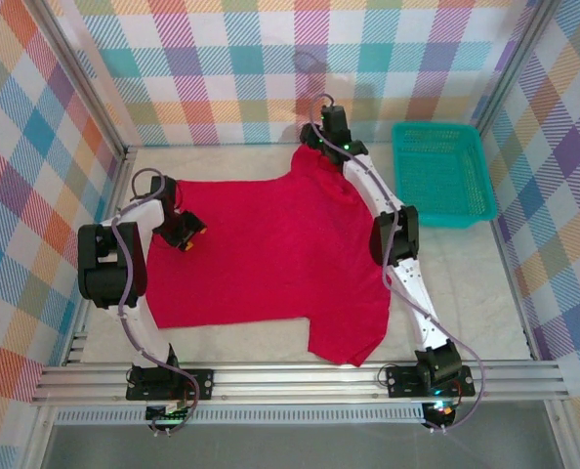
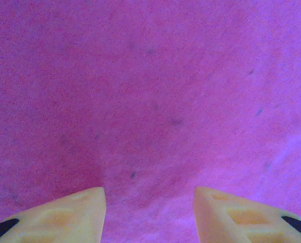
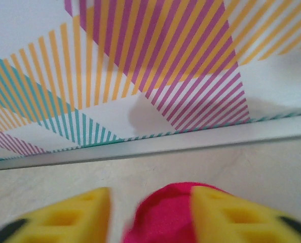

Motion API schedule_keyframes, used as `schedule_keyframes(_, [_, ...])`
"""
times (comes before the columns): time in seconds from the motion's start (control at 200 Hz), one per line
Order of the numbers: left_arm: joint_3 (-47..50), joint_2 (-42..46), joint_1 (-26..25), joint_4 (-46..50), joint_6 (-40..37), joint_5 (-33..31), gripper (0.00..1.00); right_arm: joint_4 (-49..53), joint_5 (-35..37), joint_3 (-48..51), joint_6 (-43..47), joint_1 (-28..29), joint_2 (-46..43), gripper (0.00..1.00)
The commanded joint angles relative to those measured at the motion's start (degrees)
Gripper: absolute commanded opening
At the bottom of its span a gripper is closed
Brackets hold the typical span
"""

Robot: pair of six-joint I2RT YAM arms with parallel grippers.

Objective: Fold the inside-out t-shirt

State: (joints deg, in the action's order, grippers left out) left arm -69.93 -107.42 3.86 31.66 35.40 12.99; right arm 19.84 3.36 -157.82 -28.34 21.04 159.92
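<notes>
The inside-out t-shirt (image 1: 270, 244) lies spread flat on the pale table, bright red, with one sleeve pointing to the near right and its far corner bunched by the back wall. My left gripper (image 1: 186, 239) hovers low over the shirt's left part. In the left wrist view its yellow fingers (image 2: 64, 217) stand apart over smooth red cloth (image 2: 150, 91), so the left gripper (image 2: 149, 197) is open. My right gripper (image 1: 316, 145) is at the shirt's far corner, open. A hump of red cloth (image 3: 165, 212) sits between its parted fingertips (image 3: 226, 212), touching the right one.
A teal plastic basket (image 1: 441, 171) stands at the back right, apart from the shirt. Checked walls (image 3: 140, 50) enclose the table (image 1: 466, 283) on three sides. The metal rail (image 1: 300, 376) with the arm bases runs along the near edge.
</notes>
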Motion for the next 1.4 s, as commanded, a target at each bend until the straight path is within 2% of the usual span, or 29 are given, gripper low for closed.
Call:
schedule_keyframes(0.0, [0.17,2.01,-0.34,2.33,-0.98,0.18,0.49,0.89,-1.93,-1.62,2.94,-0.38,0.73,0.85])
schedule_keyframes(0.085, [-0.61,2.56,-0.34,2.35,-0.45,0.13,0.49,4.50,0.07,5.74,2.59,-0.39,-4.20,0.85])
schedule_keyframes(0.24, [-1.39,3.08,-0.59,2.53,0.18,0.74,0.49,4.28,2.36,19.47,4.21,-0.57,-11.39,0.75])
schedule_keyframes(0.42, [-1.68,3.29,-1.26,2.36,1.06,0.41,0.49,9.41,0.11,16.83,3.25,-1.71,-9.63,0.74])
schedule_keyframes(0.54, [-2.78,2.62,-1.31,2.31,1.41,0.75,0.50,12.01,-1.60,16.92,5.26,-1.70,-11.44,0.76])
schedule_keyframes(0.675, [-7.81,0.54,-1.31,4.25,0.77,-0.07,0.50,14.59,-0.83,18.43,7.30,-1.71,-15.18,0.76])
schedule_keyframes(0.79, [-13.79,-2.95,-1.30,4.95,0.93,-0.01,0.50,10.98,-4.77,22.78,7.61,-1.76,-17.53,0.77])
schedule_keyframes(1.015, [-20.31,-8.22,-1.33,5.88,1.40,0.89,0.49,16.47,-8.55,18.27,3.32,-2.01,-11.68,0.74])
schedule_keyframes(1.16, [-20.42,-9.28,-1.31,6.11,1.09,1.01,0.49,17.39,-8.41,17.75,0.25,-2.70,-8.38,0.73])
schedule_keyframes(1.395, [-15.75,-7.02,-1.30,4.50,0.88,3.48,0.49,27.25,-7.38,7.36,-9.19,-5.97,0.38,0.64])
